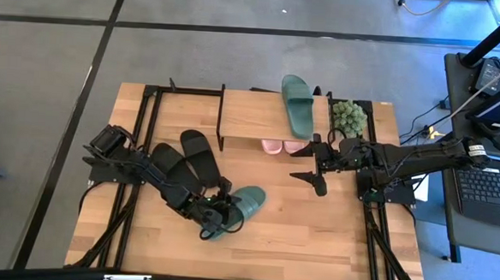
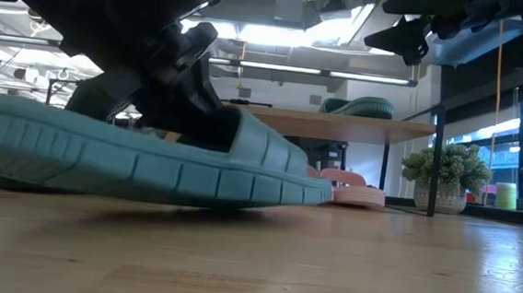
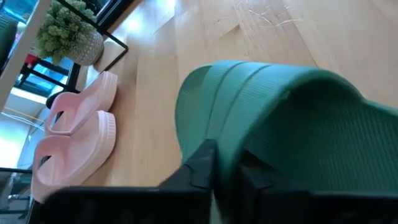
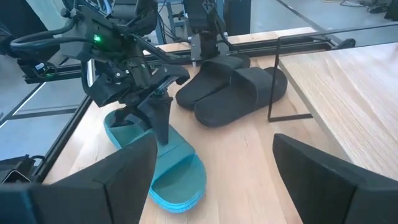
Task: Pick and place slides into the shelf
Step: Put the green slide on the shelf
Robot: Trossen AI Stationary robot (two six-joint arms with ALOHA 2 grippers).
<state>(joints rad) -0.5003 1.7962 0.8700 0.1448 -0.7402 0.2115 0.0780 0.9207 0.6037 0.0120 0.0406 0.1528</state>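
Claw [image 1: 218,220] tips hidden by slide [image 1: 245,204].

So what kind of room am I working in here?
Probably a robotics lab or workshop: a wooden bench on a black metal frame, a laptop on a side desk, and a smooth grey floor marked with dark lines.

Green slides [image 1: 245,204], black slides [image 1: 189,156], pale pink slides [image 1: 281,146], light wooden shelf [image 1: 251,114].
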